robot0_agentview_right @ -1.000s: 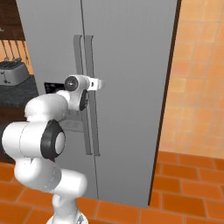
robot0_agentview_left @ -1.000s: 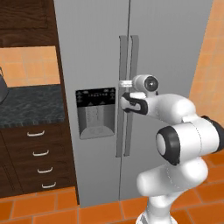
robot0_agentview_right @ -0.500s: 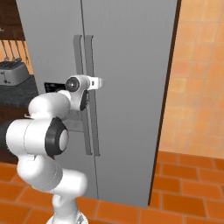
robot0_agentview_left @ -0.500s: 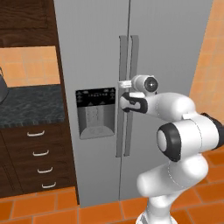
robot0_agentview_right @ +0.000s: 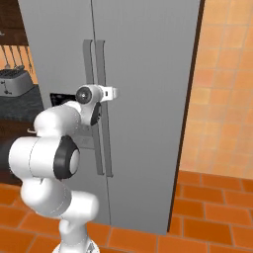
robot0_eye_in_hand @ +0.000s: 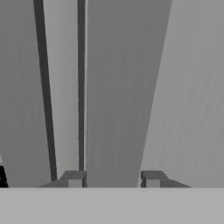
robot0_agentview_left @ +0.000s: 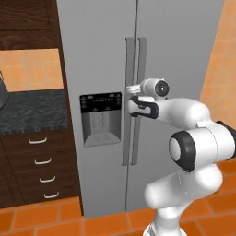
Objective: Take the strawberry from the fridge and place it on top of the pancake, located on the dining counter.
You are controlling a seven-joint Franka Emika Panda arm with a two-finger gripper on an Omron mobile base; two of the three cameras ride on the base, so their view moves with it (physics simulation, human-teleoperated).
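No readable txt or brand anywhere. Fridge [robot0_agentview_left: 97, 55] dispenser panel [robot0_agentview_left: 101, 101] has pale marks, too small/blurry to read.

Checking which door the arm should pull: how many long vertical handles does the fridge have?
2. The left door's handle and the right door's handle stand side by side at the fridge centre seam; the claw is at them.

The orange tiled floor [robot0_agentview_left: 41, 219] carries the fridge [robot0_agentview_left: 97, 55], doors shut, and dark drawer cabinets [robot0_agentview_left: 37, 166] beside it; a toaster [robot0_agentview_right: 15, 81] sits on the black-speckled counter [robot0_agentview_left: 32, 110].
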